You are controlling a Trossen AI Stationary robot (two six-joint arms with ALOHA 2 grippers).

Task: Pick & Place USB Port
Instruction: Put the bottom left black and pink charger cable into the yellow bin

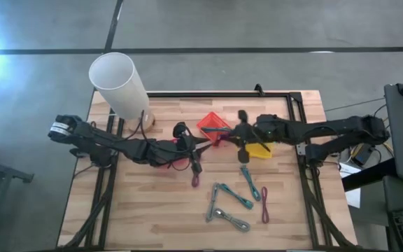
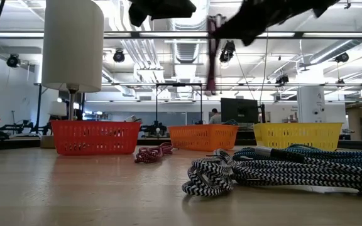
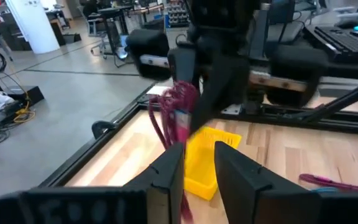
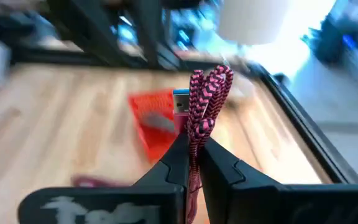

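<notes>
Holding the braided pink USB cable (image 4: 202,106) pinched upright between our right gripper (image 4: 194,163), we hang beside the red basket (image 1: 213,124) near the table's (image 1: 159,210) far edge. Our left gripper (image 3: 197,165) faces it, fingers parted, with the cable just ahead.
</notes>
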